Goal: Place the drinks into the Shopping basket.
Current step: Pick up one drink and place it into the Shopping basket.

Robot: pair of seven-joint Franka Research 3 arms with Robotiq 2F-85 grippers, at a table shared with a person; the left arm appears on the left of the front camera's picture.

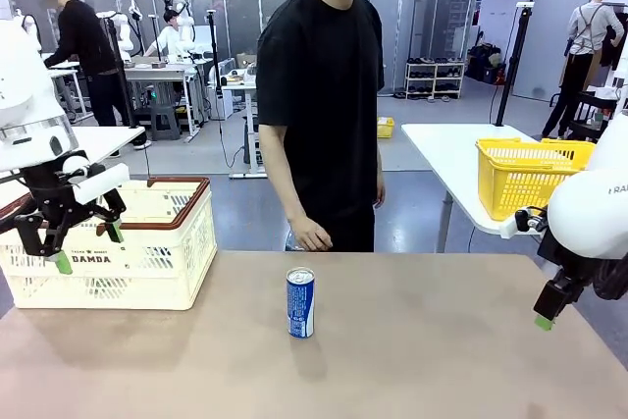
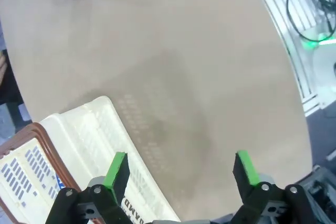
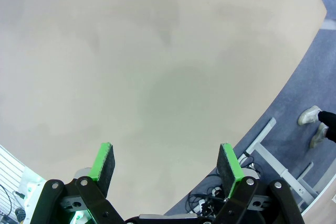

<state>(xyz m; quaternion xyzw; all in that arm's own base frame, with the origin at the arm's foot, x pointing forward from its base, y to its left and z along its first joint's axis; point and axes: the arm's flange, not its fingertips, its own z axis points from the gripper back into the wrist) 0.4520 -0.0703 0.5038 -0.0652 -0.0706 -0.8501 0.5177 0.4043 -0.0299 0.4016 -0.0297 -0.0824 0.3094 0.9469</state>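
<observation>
Can (image 1: 300, 302), cylindrical, blue glossy metal

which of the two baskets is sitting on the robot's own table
The cream-white Shopping basket with the reddish-brown rim, at the table's left end. The yellow mesh basket sits on a separate white table behind.

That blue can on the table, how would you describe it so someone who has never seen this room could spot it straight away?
Look at the big brown table between the robot arms and the person in black. Near its middle, to the right of the cream Shopping basket with the reddish-brown rim, stands the blue can. It is upright, slim, with white markings and a silver top, standing alone on the tabletop.
</observation>
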